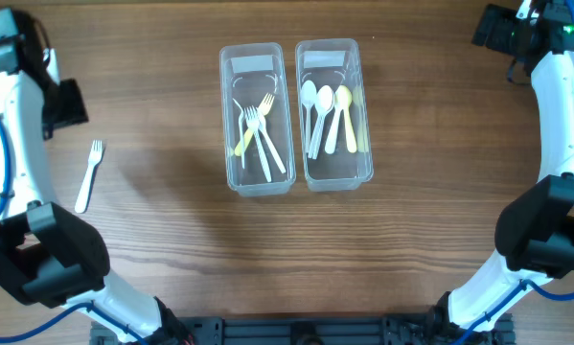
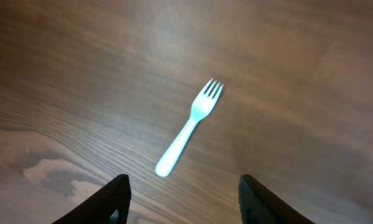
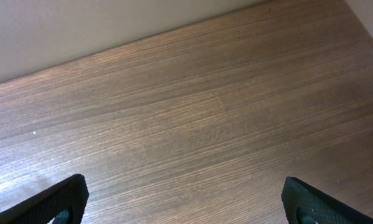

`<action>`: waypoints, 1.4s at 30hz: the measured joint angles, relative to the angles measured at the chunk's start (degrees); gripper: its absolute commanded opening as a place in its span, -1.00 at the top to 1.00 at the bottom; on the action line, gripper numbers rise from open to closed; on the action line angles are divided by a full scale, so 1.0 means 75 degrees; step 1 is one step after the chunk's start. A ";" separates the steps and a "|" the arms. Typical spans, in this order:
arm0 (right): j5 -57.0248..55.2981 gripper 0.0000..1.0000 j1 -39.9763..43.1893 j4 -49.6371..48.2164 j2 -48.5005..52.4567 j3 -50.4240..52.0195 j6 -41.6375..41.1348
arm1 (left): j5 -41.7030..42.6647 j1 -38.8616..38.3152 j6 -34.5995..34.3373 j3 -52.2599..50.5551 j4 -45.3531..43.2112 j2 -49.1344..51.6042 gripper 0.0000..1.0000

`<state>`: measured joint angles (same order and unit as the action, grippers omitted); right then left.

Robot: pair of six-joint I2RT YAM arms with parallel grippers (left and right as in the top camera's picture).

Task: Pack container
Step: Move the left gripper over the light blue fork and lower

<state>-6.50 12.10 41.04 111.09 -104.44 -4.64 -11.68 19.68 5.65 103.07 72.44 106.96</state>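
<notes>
A white plastic fork (image 1: 89, 176) lies loose on the wooden table at the left; in the left wrist view the fork (image 2: 189, 127) lies ahead of my open, empty left gripper (image 2: 183, 202), tines pointing away. Two clear containers stand at the back middle: the left container (image 1: 256, 182) holds several forks, the right container (image 1: 336, 176) holds several spoons. My left gripper (image 1: 68, 103) hovers just behind the loose fork. My right gripper (image 3: 186, 199) is open and empty over bare wood at the far right back (image 1: 497, 29).
The table's far edge meets a pale wall in the right wrist view (image 3: 111, 25). A black rail (image 1: 296, 331) runs along the table's front edge between the arm bases.
</notes>
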 measured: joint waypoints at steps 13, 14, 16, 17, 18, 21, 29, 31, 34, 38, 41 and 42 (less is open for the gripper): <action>0.0000 -0.99 0.0000 0.0006 0.0000 0.0000 0.0000 | 0.0985 0.0871 0.2192 -0.2235 -0.1192 0.0003 -0.01; 0.0000 -1.00 0.0000 0.0000 0.0000 0.0000 0.0000 | 0.1017 0.0901 0.2320 -0.2401 -0.1332 0.0003 -0.01; 0.0003 -0.99 -0.0003 0.0003 0.0000 0.0000 0.0000 | 0.1078 0.0973 0.2611 -0.2804 -0.1757 0.0003 -0.04; 0.0000 -0.99 0.0000 0.0000 0.0000 0.0000 0.0000 | 0.1093 0.0994 0.2690 -0.2938 -0.1888 0.0003 -0.08; 0.0000 -0.99 0.0000 0.0003 0.0000 0.0000 0.0000 | 0.1096 0.1003 0.2763 -0.3086 -0.2066 0.0003 -0.12; 0.0003 -0.99 0.0000 0.0003 0.0000 0.0000 0.0000 | 0.1125 0.1029 0.2911 -0.3389 -0.2422 0.0006 -0.25; 0.0000 -0.99 0.0000 0.0003 0.0000 0.0000 0.0000 | 0.1148 0.1029 0.3057 -0.3558 -0.3013 0.0166 -0.22; 0.0000 -1.00 0.0000 0.0003 0.0000 0.0000 0.0000 | 0.1151 0.1029 0.3142 -0.3558 -0.3086 0.0335 -0.20; 0.0000 -0.99 0.0000 0.0000 0.0000 0.0000 0.0000 | 0.1151 0.1029 0.3212 -0.3558 -0.3182 0.0586 -0.18; 0.0000 -0.99 0.0000 0.0003 0.0000 0.0000 0.0000 | 0.1177 0.1029 0.3223 -0.3564 -0.3197 0.0886 -0.16; 0.0000 -1.00 0.0000 0.0003 0.0000 0.0000 0.0000 | 0.1204 0.1029 0.3238 -0.3564 -0.3316 0.1055 -0.16; 0.0003 -0.99 0.0000 0.0003 0.0000 0.0000 0.0000 | 0.1215 0.1029 0.3241 -0.3564 -0.3346 0.1099 -0.15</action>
<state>-6.48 12.10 41.06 111.09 -104.44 -4.64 -2.57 27.40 29.95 76.34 47.35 115.20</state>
